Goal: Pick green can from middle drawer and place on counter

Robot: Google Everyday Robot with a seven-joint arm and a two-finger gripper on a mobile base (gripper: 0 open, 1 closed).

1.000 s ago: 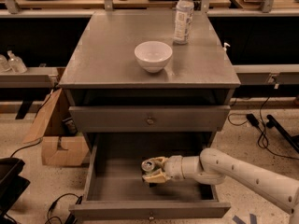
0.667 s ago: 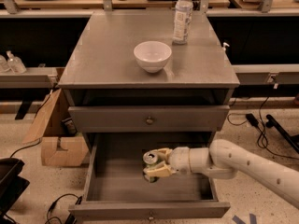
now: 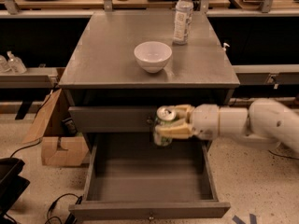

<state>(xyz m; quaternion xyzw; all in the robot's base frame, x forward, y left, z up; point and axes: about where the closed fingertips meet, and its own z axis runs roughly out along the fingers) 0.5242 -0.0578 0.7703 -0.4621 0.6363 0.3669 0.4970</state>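
Since a moment ago the gripper point(image 3: 174, 123) has lifted the can point(image 3: 163, 126) up out of the drawer point(image 3: 140, 210), and now its jaws are closed on the upright can from the right, just below the near edge of the counter point(image 3: 103, 55), which lies higher and farther.

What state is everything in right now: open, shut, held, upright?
claw, shut on the green can, in front of the upper drawer.
green can, held in the air above the middle drawer.
middle drawer, pulled open.
upper drawer, shut.
white bowl, upright on the counter.
bottle, upright, capped.
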